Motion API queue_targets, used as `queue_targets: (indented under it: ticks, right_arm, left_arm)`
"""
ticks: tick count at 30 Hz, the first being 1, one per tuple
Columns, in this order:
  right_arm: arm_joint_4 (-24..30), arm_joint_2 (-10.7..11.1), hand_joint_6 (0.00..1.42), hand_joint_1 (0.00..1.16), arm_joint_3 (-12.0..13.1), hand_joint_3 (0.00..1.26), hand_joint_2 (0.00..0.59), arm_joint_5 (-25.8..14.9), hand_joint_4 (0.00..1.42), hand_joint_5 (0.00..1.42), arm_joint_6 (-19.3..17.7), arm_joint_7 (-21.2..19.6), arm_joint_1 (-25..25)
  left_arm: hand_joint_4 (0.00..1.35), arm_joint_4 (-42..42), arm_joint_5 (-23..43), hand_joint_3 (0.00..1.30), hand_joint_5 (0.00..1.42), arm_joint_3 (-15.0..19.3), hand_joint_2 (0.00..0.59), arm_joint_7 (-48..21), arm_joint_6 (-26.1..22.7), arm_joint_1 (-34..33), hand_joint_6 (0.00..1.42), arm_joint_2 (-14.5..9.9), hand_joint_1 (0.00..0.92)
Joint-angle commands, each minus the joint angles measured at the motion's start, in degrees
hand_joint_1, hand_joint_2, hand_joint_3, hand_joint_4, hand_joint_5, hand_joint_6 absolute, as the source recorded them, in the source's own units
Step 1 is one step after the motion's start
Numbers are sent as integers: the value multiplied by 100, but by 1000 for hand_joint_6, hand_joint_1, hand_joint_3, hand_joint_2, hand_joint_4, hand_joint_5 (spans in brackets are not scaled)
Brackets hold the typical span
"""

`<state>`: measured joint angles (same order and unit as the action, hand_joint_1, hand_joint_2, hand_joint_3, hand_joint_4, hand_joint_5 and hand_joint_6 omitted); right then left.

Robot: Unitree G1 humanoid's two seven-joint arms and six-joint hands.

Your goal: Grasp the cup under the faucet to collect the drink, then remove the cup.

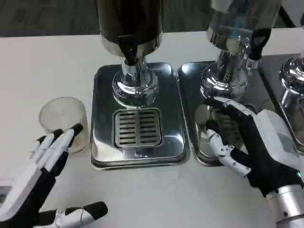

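White table [42, 61], 3 steel drip trays [102, 142], clear cup [64, 121] left of them, left hand [47, 161] released beside cup, right hand [247, 142] spread, empty, dark floor behind.

Bright, even light from overhead washes the white table [42, 61] nearly flat, with only soft shadows under the trays [102, 142]. The polished steel throws hard white glare and dark reflections. The picture is slightly soft overall, and the clear cup [63, 121] looks hazy against the table
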<state>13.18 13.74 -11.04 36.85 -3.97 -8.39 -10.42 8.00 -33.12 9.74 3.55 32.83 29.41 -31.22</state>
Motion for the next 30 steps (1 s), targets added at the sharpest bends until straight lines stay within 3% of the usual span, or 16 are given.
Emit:
queue_targets:
  ticks: [1,15,25,30]
  right_arm:
    - [-24,3,301,340,3,313,461,-19,267,286,-66,-31,-25]
    - [1,41,306,341,29,317,461,-34,279,288,-66,2,-24]
    - [73,-86,306,341,-94,317,461,35,279,288,129,82,74]
    - [100,-169,318,333,-134,317,468,86,280,288,183,29,46]
  left_arm:
    - [0,81,15,0,0,-99,43,-127,60,162,0,-42,0]
    - [0,107,22,0,0,-139,46,-137,-10,235,0,-11,0]
    - [0,-326,814,0,0,186,8,-56,87,-282,85,34,0]
    - [0,-515,776,0,14,239,0,-52,-371,-754,136,54,0]
